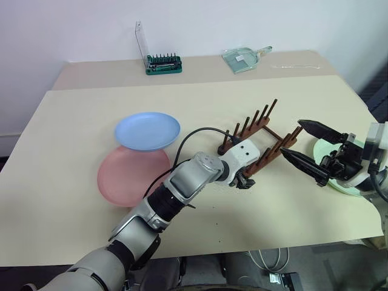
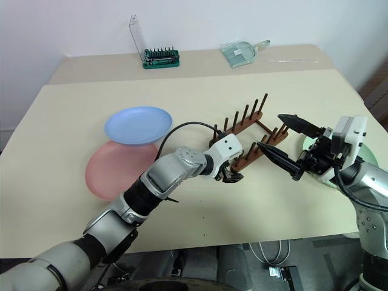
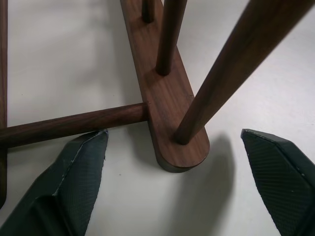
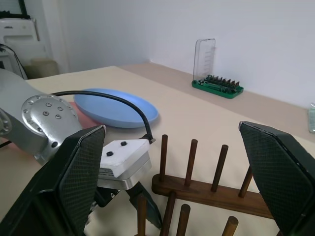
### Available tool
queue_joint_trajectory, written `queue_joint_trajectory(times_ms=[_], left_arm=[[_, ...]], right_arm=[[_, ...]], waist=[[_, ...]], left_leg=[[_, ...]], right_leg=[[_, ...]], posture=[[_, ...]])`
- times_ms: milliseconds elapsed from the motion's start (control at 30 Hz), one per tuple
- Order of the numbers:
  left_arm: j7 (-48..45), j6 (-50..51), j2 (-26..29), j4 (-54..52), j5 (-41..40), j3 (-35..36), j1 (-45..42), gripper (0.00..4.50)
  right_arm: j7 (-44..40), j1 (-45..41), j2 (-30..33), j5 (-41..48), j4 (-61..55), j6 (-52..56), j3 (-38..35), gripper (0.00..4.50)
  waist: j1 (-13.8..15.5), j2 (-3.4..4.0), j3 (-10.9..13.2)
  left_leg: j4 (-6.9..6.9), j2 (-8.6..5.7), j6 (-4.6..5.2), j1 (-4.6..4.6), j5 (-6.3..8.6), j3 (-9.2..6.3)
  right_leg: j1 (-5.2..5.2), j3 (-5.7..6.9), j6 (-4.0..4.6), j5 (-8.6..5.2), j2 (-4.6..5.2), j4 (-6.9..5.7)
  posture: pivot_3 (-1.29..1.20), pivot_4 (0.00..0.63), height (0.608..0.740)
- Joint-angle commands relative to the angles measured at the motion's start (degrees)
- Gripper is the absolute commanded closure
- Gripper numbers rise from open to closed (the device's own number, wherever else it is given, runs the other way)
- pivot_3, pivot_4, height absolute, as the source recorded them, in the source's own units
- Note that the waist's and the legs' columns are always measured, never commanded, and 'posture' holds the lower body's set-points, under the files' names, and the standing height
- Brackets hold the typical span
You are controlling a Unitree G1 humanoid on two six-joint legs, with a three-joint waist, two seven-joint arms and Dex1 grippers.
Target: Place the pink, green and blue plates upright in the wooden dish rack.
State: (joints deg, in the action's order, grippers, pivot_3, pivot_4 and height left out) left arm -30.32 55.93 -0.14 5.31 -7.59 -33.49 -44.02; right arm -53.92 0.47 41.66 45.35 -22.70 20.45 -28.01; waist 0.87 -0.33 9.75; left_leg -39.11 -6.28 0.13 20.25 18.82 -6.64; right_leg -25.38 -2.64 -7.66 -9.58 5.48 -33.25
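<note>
The wooden dish rack (image 1: 257,130) stands empty at the table's middle right, two dark rails with upright pegs. My left gripper (image 1: 244,180) is down at its near end, open, with the rounded end of one rail (image 3: 167,98) between its fingers and clear of both. The blue plate (image 1: 147,130) lies flat to the left, overlapping the pink plate (image 1: 130,176) below it. The green plate (image 1: 324,150) lies flat at the right edge, partly hidden by my right gripper (image 1: 291,137), which hovers open beside the rack's right side, holding nothing.
A green tool-bit holder (image 1: 162,63) with a raised clear lid and a clear scoop-like tray (image 1: 242,59) sit on the back table. A black cable (image 1: 194,136) loops over my left wrist. The table's front edge runs just below my left forearm.
</note>
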Motion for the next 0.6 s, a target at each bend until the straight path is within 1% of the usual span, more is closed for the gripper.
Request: queue_joint_trajectory(times_ms=[33, 100, 133, 267, 433, 567, 600], left_arm=[[-0.15, -0.01, -0.77, -1.39, 0.28, 0.09, -0.11, 2.3], [-0.07, 0.39, -0.82, -1.38, 0.24, 0.33, -0.09, 3.37], [-0.1, 0.47, -0.75, -1.37, 0.36, 0.32, -0.1, 3.68], [0.03, -0.2, -0.42, -0.83, 1.3, 0.63, -0.4, 3.71], [-1.75, -4.51, 1.5, -0.38, 1.98, 1.39, -1.56, 3.71], [-7.4, -14.0, 5.53, 2.72, 2.61, 2.23, -4.56, 3.71], [-9.03, -14.99, 5.76, 4.74, 1.6, 3.59, -5.72, 3.71]], right_arm=[[0.54, 0.37, 0.75, 1.35, -2.79, -0.27, -2.3, 0.0], [0.67, 0.54, 0.79, 1.35, -2.93, -0.22, -2.44, 0.0], [0.71, 0.57, 0.8, 1.36, -2.96, -0.22, -2.46, 0.0], [1.02, 0.59, 0.79, 1.35, -3.02, -0.36, -2.53, 0.0], [1.5, 0.38, 0.67, 2.49, -3.01, -0.06, -3.07, 0.0], [1.44, 0.59, 0.99, 3.84, -2.98, 0.46, -4.31, 0.0], [1.38, 0.65, 1.04, 4.07, -2.99, 0.54, -4.52, 0.0]], waist=[[0.0, 0.0, 0.0], [0.07, 0.01, -0.01], [0.14, 0.02, -0.03], [0.05, 0.03, -0.03], [0.01, 0.04, -0.03], [-0.01, 0.04, -0.03], [-0.02, 0.04, -0.03]], left_leg=[[0.0, 0.0, 0.0, 0.0, 0.0, 0.0], [0.0, 0.0, 0.01, 0.0, 0.0, 0.0], [0.0, 0.0, 0.02, -0.03, 0.01, 0.0], [-0.01, -0.01, 0.22, -0.1, 0.12, 0.0], [-0.01, -0.01, 0.21, -0.09, 0.12, 0.0], [-0.01, -0.01, 0.11, -0.07, 0.06, 0.0], [-0.01, 0.0, 0.0, -0.06, 0.0, 0.0]], right_leg=[[0.0, 0.0, 0.0, 0.0, 0.0, 0.0], [0.0, 0.0, 0.0, 0.0, 0.0, 0.0], [0.04, 0.0, 0.0, 0.0, 0.0, 0.0], [0.11, 0.0, -0.02, 0.0, 0.01, 0.01], [0.09, 0.0, -0.01, 0.0, 0.01, 0.0], [0.05, 0.0, -0.01, 0.0, 0.0, -0.01], [0.04, 0.0, -0.01, 0.0, 0.0, -0.01]], posture=[[0.0, 0.15, 0.735], [0.0, 0.15, 0.735], [0.0, 0.15, 0.735], [0.0, 0.15, 0.735], [0.0, 0.15, 0.735], [0.0, 0.15, 0.735], [0.0, 0.15, 0.735]])
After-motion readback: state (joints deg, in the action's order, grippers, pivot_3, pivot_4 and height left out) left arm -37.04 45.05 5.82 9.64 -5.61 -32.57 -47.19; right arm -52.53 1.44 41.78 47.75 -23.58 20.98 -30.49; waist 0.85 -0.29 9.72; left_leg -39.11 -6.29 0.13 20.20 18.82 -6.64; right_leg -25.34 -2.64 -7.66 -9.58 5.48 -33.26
